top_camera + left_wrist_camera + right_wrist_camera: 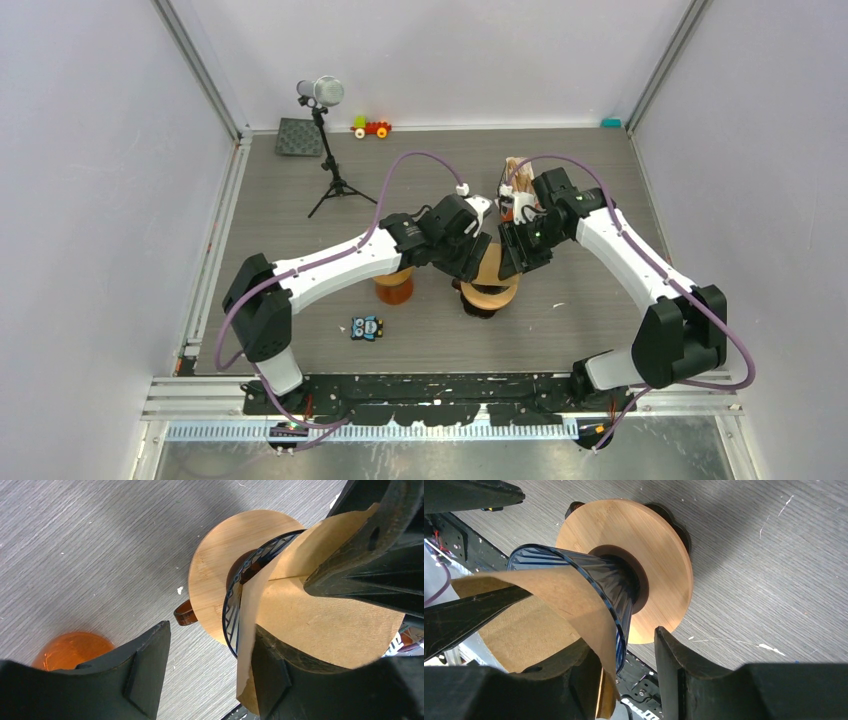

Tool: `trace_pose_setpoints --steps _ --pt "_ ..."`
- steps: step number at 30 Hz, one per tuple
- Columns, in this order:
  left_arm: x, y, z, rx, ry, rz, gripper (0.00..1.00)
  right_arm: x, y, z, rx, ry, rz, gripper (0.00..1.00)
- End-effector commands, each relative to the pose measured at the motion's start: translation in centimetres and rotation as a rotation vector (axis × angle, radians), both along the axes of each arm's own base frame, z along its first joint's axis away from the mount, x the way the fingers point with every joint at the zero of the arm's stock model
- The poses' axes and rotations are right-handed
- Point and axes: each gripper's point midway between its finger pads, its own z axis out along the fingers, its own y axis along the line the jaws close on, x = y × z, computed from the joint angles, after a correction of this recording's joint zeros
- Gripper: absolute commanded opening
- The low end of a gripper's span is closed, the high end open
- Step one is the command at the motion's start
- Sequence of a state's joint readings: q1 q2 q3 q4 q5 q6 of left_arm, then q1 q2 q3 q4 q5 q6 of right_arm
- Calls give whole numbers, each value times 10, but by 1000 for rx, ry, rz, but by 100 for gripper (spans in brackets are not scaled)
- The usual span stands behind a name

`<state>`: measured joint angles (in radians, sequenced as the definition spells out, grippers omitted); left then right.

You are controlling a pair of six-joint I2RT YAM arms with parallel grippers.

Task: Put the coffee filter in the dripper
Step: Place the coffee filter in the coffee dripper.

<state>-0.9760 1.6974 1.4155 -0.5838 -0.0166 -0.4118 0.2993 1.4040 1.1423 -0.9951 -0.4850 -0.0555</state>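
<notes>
Left end effector (211, 630) stands released, the coffee filter (325, 615) brushing one finger; right end effector (624, 640) straddles the dripper (611, 582) rim, unclenched. With the coffee filter half in the cone, seating calls for even pressure, without tipping.

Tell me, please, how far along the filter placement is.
Done: the coffee filter lies across the rim of the dripper. In hand: the left end effector and right end effector straddle it, jaws apart. Remaining: seating it fully inside the glass cone.
</notes>
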Motion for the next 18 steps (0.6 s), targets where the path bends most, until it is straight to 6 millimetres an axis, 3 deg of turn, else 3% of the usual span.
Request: trace_pose_setpoints --steps 1,18 --pt "5 -6 3 -7 -29 0 60 5 4 1 20 -17 14 45" --pt "5 -7 -7 4 -36 -28 60 6 3 -3 1 -43 13 38"
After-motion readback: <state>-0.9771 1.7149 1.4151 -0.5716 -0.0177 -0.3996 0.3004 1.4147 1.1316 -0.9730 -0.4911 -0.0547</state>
